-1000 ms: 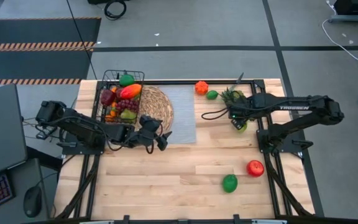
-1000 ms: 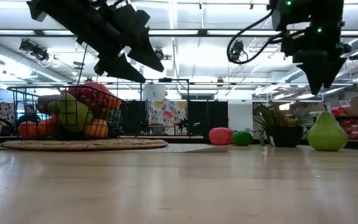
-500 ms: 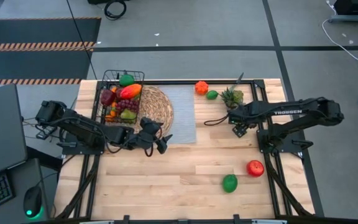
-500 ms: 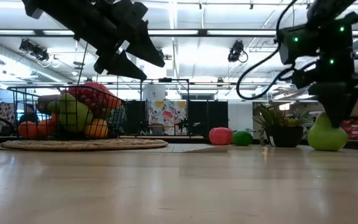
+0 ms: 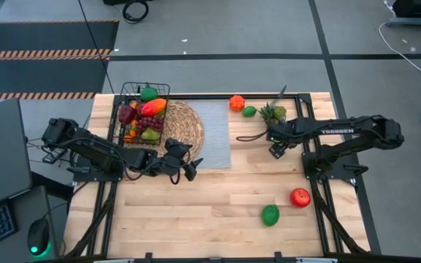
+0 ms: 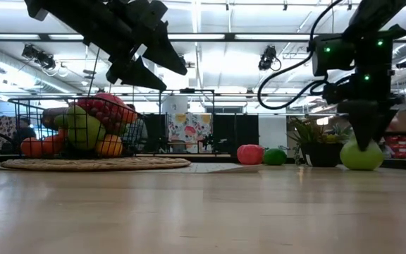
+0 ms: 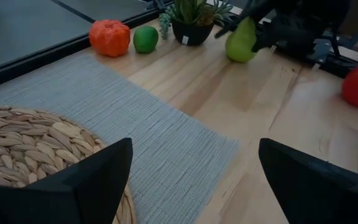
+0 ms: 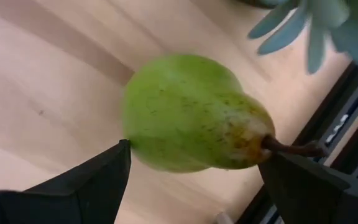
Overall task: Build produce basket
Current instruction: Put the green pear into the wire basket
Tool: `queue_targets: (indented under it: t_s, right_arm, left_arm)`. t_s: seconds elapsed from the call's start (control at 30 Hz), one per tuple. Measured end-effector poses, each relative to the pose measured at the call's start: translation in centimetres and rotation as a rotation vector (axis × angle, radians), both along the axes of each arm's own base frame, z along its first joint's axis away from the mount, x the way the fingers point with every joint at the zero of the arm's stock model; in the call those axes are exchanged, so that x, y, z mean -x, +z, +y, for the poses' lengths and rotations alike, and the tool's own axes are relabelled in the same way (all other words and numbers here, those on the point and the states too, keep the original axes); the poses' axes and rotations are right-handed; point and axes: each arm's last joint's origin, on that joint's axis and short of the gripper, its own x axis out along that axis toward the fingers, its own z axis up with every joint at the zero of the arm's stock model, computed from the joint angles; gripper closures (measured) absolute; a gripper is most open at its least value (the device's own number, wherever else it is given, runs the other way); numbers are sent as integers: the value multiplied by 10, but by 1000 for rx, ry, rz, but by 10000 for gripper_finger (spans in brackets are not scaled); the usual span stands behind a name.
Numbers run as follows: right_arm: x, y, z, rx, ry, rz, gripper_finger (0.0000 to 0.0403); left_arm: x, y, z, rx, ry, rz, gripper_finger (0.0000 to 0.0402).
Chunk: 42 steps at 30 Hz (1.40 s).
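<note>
The black wire basket point(image 5: 140, 117) stands at the far left, partly on the round straw mat point(image 5: 185, 126), and is filled with produce point(image 6: 90, 123). A green pear point(image 8: 191, 115) rests on the wood by the potted plant. My right gripper point(image 8: 194, 155) points down over it, open, with one finger on either side point(image 6: 364, 141). It hides the pear in the high view point(image 5: 276, 150). My left gripper point(image 5: 192, 166) hovers open above the mat's near edge point(image 7: 194, 146). My right gripper has its open fingers on either side of the pear's wide body point(image 8: 142, 137), coming from above. I cannot tell whether either finger touches it. The pear lies on its side on the table, and its stem point(image 8: 291, 148) points sideways.
An orange point(image 5: 237, 102) and a lime point(image 5: 249, 111) lie at the far edge beside the spiky plant point(image 5: 272, 113). A red apple point(image 5: 300, 197) and a green fruit point(image 5: 270, 215) lie near the front right. A grey placemat point(image 5: 212, 135) lies beside the round mat.
My right gripper has come down over the pear, so that its open fingers now stand around the pear's upper part. In the low view the pear has shifted a little sideways and looks rounder than before.
</note>
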Motion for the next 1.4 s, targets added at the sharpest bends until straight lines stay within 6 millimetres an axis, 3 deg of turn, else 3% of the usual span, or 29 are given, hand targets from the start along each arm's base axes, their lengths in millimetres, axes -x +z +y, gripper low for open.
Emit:
queue_targets:
  t_s: [0.37, 0.67, 1.03, 1.4]
  right_arm:
    - [-7, 1, -17, 24, -20, -111, 55]
    - [-10, -2, -15, 22, 20, -94, 58]
    - [-21, 1, 2, 8, 106, -158, 179]
    - [-41, 9, 20, -81, 233, -405, 185]
  left_arm:
    - [0, 0, 0, 0, 0, 0, 44]
    - [0, 0, 0, -2, -1, 1, 44]
    - [0, 0, 0, -4, -2, 3, 44]
    - [0, 0, 0, -3, -1, 4, 44]
